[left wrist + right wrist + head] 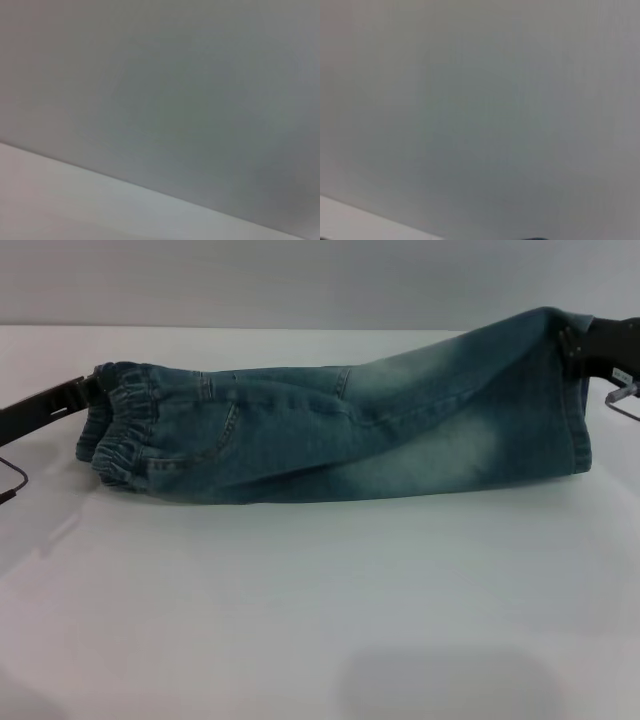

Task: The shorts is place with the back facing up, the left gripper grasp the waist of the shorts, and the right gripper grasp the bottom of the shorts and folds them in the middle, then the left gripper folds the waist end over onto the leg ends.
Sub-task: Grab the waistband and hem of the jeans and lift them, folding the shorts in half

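Shorts (340,430) folded long-ways on the white table (300,620), stretched side to side. Left gripper (88,392) clamped on the waist (125,430); right gripper (572,348) pinching the leg ends (578,420).

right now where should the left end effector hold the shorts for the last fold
On the gathered waist, from the robot's left, where the left end effector already meets it. The shorts lie folded lengthwise, leg ends by the right end effector.
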{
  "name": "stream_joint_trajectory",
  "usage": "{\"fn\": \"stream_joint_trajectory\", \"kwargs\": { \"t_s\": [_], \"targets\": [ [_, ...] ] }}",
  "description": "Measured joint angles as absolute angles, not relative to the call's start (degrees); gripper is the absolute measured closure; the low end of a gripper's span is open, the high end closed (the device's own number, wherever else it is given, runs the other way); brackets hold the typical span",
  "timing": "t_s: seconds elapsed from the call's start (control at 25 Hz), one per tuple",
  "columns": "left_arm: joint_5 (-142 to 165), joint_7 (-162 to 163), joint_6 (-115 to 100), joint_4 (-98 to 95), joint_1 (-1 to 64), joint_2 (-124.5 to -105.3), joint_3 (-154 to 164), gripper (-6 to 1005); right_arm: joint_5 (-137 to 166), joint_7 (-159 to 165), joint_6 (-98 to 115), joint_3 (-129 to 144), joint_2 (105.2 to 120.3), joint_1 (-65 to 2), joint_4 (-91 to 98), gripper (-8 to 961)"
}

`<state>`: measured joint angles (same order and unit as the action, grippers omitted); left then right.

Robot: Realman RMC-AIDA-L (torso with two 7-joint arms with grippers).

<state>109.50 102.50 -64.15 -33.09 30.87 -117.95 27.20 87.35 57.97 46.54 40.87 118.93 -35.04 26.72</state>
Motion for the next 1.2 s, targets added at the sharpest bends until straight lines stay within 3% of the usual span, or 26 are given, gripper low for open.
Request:
{"fn": "stream_joint_trajectory", "kwargs": {
  "t_s": [1.2],
  "targets": [
    [109.5,99.7,-57.7,-30.5,33.5,-118.04,31.0,865,86.0,56.1,38.4,41.8,118.91,-37.4,23.7,906]
  ]
}}
